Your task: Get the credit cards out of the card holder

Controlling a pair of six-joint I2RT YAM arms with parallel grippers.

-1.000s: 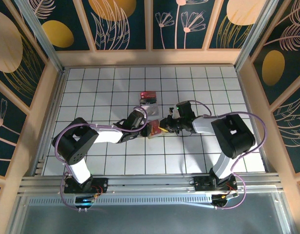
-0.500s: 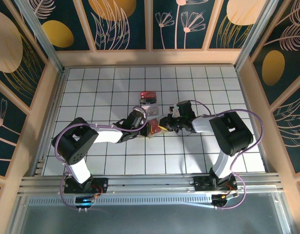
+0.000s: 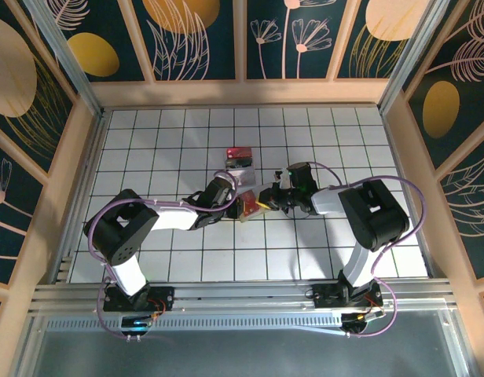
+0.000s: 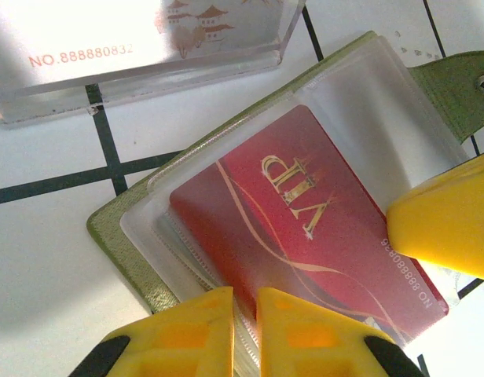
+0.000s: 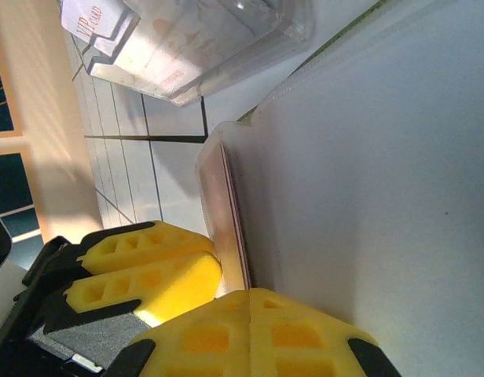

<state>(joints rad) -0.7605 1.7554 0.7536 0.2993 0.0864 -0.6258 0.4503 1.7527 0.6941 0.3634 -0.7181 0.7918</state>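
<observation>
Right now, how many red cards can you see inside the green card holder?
1. The red VIP card sits in the top clear sleeve of the open card holder. The sleeves underneath may hide more.

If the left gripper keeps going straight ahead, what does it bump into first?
The card holder: the jaws of the left gripper seem to pinch its edge, red card just ahead.

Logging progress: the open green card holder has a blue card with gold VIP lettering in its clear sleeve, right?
Not blue: the left wrist view shows the card is red. The rest holds: it has gold VIP lettering and sits in the clear sleeve of the open green card holder.
</observation>
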